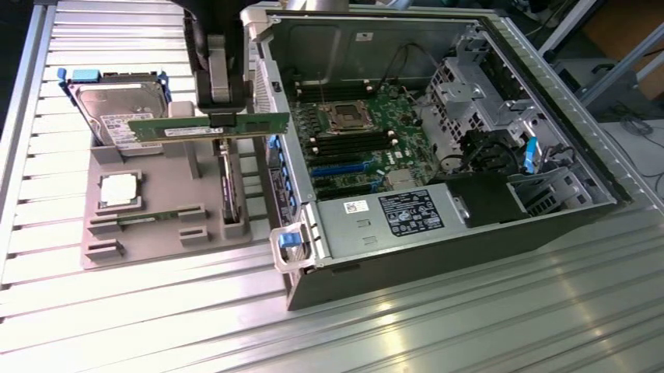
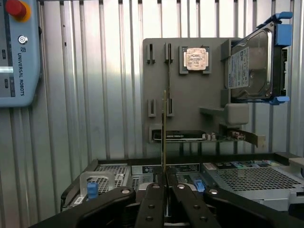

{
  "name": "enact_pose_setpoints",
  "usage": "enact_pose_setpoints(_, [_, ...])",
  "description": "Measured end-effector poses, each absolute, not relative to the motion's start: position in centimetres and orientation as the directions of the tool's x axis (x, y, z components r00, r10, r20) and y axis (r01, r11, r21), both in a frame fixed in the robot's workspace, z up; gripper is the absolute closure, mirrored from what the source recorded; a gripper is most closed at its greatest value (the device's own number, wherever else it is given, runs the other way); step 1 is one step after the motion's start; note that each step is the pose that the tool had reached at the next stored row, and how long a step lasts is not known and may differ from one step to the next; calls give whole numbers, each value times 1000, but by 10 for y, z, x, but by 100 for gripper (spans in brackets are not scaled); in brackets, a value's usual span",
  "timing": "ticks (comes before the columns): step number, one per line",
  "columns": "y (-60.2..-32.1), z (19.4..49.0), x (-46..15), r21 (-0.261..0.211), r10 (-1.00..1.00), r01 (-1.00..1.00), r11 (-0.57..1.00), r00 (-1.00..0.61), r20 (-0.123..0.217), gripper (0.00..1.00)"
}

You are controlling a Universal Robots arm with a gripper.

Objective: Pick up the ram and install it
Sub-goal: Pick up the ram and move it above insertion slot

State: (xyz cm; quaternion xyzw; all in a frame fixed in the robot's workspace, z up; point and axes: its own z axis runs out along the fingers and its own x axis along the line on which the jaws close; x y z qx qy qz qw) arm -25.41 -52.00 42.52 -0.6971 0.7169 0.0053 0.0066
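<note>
- The gripper point(image 1: 221, 116) was clenched on the ram point(image 1: 207, 124), its black fingers pinching the stick's top edge near the middle
- The ram hung level in the air over the grey tray point(image 1: 155, 245), beside the open computer case point(image 1: 446, 256)
- Its long axis ran across from the exterior view's left to the exterior view's right, board standing on edge, flat green face with a pale label toward us
- In the wrist view it was edge-on, a thin line rising from between the fingertips point(image 2: 165, 187)
- The tray looked like matte moulded plastic with slotted blocks; a square silver processor point(image 1: 120, 189) lay flat in it, and a metal hard drive point(image 1: 120, 109) in blue rails stood at the far end
- Ribbed, shiny metal table point(image 1: 436, 334) underneath
</note>
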Motion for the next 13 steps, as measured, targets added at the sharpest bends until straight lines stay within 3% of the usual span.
enact_pose_setpoints(13, [-520, 425, -227, -2, -999, -1000, 28, -28, -17, 88])
